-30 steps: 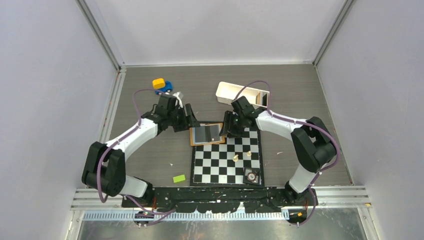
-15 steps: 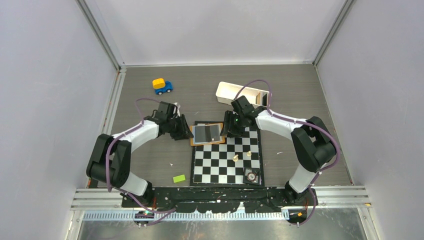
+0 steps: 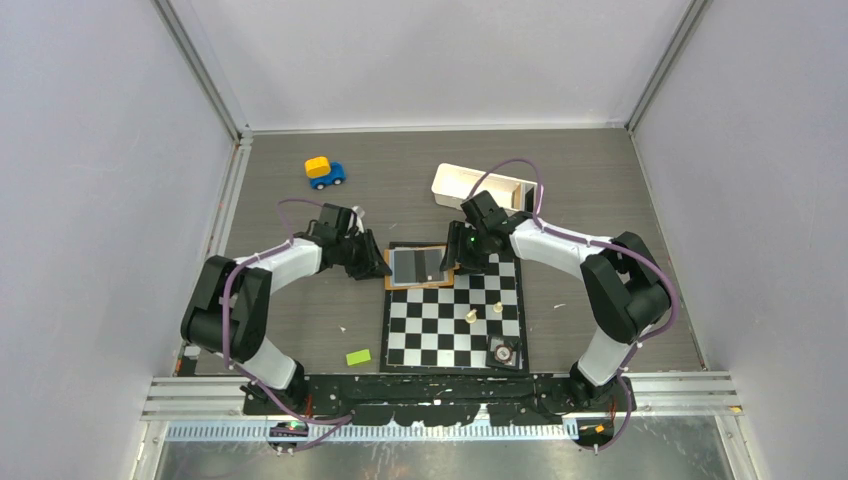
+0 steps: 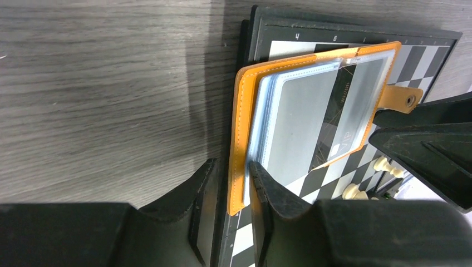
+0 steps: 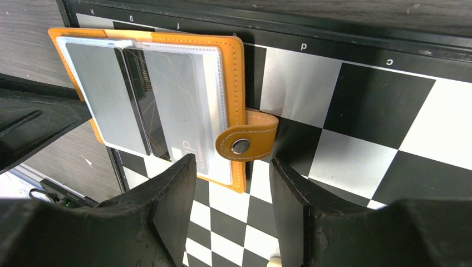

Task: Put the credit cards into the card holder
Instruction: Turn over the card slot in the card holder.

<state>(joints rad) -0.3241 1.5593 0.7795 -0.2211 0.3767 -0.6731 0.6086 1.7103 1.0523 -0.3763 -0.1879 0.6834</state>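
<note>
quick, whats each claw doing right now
left claw: part open at the card holder, not yet pinching its orange edge.
right claw: open, straddling the snap tab, gripping nothing.

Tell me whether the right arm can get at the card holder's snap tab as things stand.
Probably yes: the right gripper hangs open, its fingers either side of the snap tab of the card holder, with nothing between.

Border of the black-and-white chessboard [image 5: 389, 105]: letters "d" and "c", seen upside down.
Silvery card [image 4: 300, 122] in the orange leather wallet [image 4: 239, 139]: small "VIP".
</note>
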